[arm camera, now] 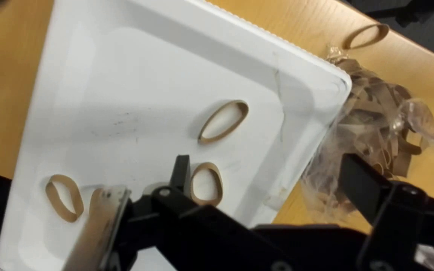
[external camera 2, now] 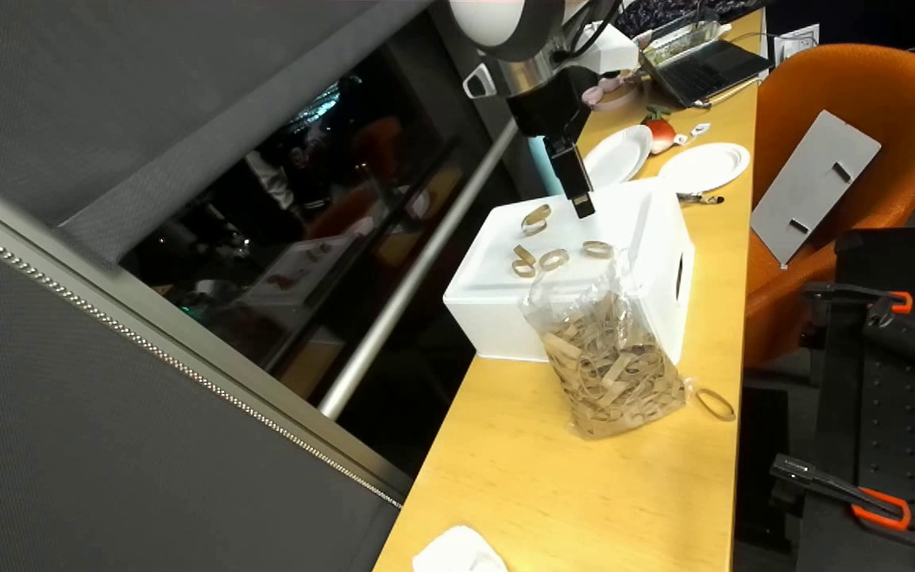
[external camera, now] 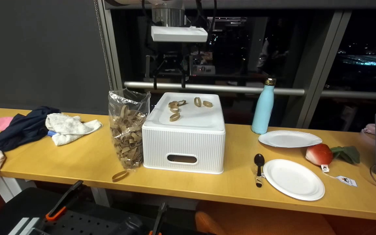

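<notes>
Thin tan rubber loops point(external camera: 174, 117) lie atop the white, ribbed plastic box point(external camera: 183, 142); above it the tool point(external camera: 169, 85) gapes wide, apparently empty. Expect light, soft, springy handling; pinch a raised side.

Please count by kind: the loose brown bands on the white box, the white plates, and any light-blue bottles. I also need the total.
Loose brown bands on the white box: 6
White plates: 2
Light-blue bottle: 1
Total: 9

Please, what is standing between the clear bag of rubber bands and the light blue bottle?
The white ribbed box, with loose rubber bands on its top, stands between the clear bag and the light blue bottle; both exterior views show this.
</notes>
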Controlling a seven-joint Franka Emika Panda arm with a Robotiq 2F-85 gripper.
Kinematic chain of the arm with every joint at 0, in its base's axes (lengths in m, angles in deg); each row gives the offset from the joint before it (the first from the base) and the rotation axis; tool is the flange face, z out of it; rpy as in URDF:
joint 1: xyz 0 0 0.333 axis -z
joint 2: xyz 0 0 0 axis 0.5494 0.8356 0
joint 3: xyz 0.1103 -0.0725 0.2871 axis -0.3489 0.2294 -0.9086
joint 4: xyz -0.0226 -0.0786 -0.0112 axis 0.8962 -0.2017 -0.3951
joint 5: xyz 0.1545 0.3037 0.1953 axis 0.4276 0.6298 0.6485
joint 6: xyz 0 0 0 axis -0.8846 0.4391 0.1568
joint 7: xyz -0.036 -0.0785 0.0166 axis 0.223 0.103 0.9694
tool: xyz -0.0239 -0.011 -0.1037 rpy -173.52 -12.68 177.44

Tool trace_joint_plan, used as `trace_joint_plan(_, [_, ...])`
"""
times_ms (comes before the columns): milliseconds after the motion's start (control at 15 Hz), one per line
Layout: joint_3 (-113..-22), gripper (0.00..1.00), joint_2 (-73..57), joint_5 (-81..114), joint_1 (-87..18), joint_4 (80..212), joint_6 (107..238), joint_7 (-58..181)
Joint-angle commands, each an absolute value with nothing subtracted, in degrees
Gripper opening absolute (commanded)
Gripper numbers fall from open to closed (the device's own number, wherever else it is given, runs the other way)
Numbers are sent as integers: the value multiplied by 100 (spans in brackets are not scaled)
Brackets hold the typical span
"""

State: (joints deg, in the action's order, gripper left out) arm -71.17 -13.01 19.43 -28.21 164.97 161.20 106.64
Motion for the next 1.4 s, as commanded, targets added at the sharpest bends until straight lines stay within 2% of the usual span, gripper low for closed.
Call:
trace_joint_plan(0, [-7045, 100, -1171, 1582, -2703, 16300, 15700, 11398])
trace_joint_plan(333, [-6921, 100, -927, 731, -2688, 15988, 15408, 12285])
trace_joint_plan(733, [-6938, 100, -509, -349, -2778, 15981, 16637, 12466])
trace_joint_plan(1067, [-7135, 100, -397, 77, -2669, 15977, 17327, 12964])
trace_joint_plan(1333, [-7444, 100, -298, 1156, -2423, 15814, 17635, 13836])
